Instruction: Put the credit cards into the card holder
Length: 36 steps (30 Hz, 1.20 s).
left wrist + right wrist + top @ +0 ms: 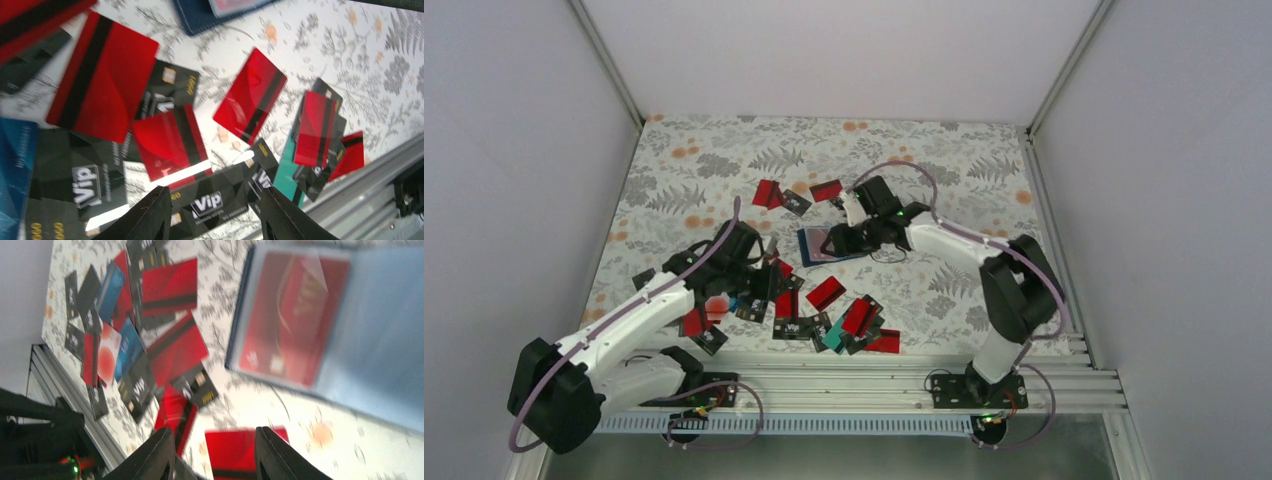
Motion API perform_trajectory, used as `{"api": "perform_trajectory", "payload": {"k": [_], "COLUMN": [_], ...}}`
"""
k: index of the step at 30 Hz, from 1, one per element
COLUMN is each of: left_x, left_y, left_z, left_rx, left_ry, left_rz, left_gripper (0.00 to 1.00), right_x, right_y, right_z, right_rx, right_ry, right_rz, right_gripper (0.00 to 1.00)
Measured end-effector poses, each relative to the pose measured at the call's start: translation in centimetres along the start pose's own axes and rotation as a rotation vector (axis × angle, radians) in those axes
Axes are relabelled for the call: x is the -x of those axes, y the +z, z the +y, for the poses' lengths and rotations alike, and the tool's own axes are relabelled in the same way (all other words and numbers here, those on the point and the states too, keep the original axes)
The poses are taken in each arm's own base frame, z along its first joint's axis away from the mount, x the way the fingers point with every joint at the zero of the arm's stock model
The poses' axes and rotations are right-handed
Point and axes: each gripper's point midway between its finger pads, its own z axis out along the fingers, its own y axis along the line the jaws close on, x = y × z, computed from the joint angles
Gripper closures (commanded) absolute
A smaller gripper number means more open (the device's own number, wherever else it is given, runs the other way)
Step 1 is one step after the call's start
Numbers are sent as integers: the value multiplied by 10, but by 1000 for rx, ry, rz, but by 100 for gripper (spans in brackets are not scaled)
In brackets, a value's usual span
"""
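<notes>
White walls close in three sides of the booth, and the table (724,160) wears a cloth printed with grey ferns and small orange flowers.

The left gripper (212,200) has its dark fingers (150,215) spread wide with nothing between them. It hangs over a black card (227,192) printed "Vip" in white, and a second black card (85,180) at its left carries the same word. Around these the credit cards (824,293) lie thick, many overlapping, in a band along the near edge that runs toward the near-left corner. Many are red with a black stripe, and many are black. A teal one (286,170) pokes out from under a black and red stack, and a blue one (15,165) sits at the left edge of the left wrist view. The metal rail (360,185) along the near edge shows just past them.

The right gripper (214,440) is also spread and holds nothing. A red card (235,450) lies on the cloth right under its tips. Just beyond lies the card holder (380,340), open flat, with a navy rim and paler blue inside. A red card in its pocket (292,320) sits under clear plastic, its gold lettering too blurred to read.

From above, the holder is near the middle of the table, with the right gripper over its right side; whether they touch, I cannot tell. A few more red and black cards (769,193) lie beyond it toward the far edge.
</notes>
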Motion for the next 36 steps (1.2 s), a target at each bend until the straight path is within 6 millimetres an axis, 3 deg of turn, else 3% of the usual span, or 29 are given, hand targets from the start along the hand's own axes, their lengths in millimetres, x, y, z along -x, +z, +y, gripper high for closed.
{"api": "perform_trajectory", "payload": {"k": [5,10,17,21,24,31,36], "left_x": [-23,-40,-63,-60,-53,-50,-63], "left_y": [2,10,46,75,93,125,140], "left_z": [-21,-43,-87,-117,-129,-139,-130], "left_rx": [-37,-66,-79,-84,-86,-67,-44], "left_ry": [58,111,270,322,341,386,400], "left_rz": [33,48,121,145,147,183,237], "left_gripper": [50,49,50,48,45,43,43], "right_x": [-42,-88,-153,-169,-180,-200,-219], "right_y": [-27,-38,-53,-56,-55,-66,-74], "right_z": [-10,-30,-59,-65,-70,-76,-81], "right_rx": [-38,-83,-147,-147,-158,-170,-194], "right_ry": [27,73,180,234,275,334,363], "right_rz": [-14,3,37,41,52,43,78], "right_gripper": [53,51,46,46,46,44,44]}}
